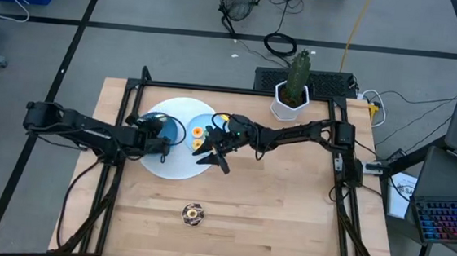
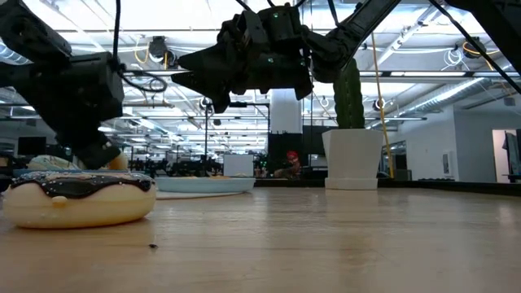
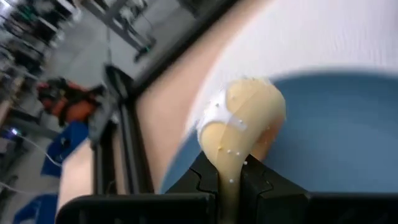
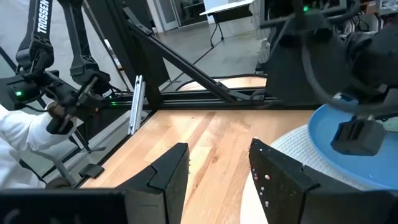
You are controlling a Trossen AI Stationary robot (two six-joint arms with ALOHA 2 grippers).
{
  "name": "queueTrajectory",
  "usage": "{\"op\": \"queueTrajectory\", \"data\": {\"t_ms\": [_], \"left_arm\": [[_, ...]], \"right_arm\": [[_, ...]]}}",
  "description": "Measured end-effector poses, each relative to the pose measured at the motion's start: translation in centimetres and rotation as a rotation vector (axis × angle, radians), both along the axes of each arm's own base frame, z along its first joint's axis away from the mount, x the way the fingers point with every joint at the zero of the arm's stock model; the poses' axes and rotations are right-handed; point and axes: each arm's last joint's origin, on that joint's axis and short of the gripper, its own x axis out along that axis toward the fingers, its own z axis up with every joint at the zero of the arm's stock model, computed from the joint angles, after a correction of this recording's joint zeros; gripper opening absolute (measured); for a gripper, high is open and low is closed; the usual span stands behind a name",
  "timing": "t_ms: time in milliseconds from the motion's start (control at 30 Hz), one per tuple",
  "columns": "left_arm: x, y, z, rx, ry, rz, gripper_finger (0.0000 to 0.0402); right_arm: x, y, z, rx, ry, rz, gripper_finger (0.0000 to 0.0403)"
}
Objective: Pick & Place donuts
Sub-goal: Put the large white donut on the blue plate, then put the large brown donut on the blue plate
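One donut [image 3: 239, 134] seemingly stands edgewise in left tool [image 3: 231, 180].

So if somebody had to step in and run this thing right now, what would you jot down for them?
Left gripper: shut on a pale yellow donut, held over the darker blue plate.
Right gripper: open, empty, hovering by the white mat's edge.
Orange donut: on the light blue plate, next to the right gripper.
Chocolate donut: alone on the table, near its front edge.
Done: one donut picked up.
Left: set it down, then fetch the orange and chocolate ones.
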Motion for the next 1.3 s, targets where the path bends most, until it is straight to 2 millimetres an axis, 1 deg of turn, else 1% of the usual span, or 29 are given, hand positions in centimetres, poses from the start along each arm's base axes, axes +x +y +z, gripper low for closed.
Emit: {"op": "queueTrajectory", "data": {"t_ms": [133,433,633,733,867,967,1033,1133,1200,1300], "left_arm": [[-0.2,-0.1,-0.4,-0.074,-0.001,0.014,0.0022],[0.0,-0.3,-0.5,-0.160,-0.025,-0.011,0.0119],[0.4,-0.3,0.0,-0.149,-0.053,-0.020,0.0168],[1.0,-0.6,1.1,-0.130,-0.073,-0.065,0.0199],[1.8,-0.9,3.1,-0.110,-0.131,-0.129,0.0245],[2.0,-1.1,4.5,-0.099,-0.168,-0.172,0.0276],[1.9,-1.1,5.4,-0.090,-0.185,-0.195,0.0291],[1.9,-1.3,6.9,-0.081,-0.255,-0.215,0.0306],[1.9,-1.5,8.1,-0.085,-0.306,-0.245,0.0312],[1.8,-1.9,10.3,-0.083,-0.360,-0.323,0.0320]], "right_arm": [[0.0,0.0,0.0,-0.001,-0.003,0.000,0.0155],[0.0,0.0,0.1,0.001,-0.006,0.002,0.0155],[-0.1,0.3,0.2,-0.001,-0.029,0.107,0.0155],[-0.1,0.6,0.3,-0.004,-0.033,0.115,0.0155],[-0.1,1.0,0.3,-0.015,-0.039,0.124,0.0155],[-0.1,1.1,0.3,-0.015,-0.037,0.127,0.0155],[-0.1,1.2,0.3,-0.014,-0.038,0.137,0.0155],[-0.2,1.6,0.4,-0.003,-0.047,0.215,0.0155],[-0.2,2.4,0.4,-0.016,-0.068,0.275,0.0155],[-0.2,4.6,0.4,-0.082,-0.121,0.354,0.0155]]}}
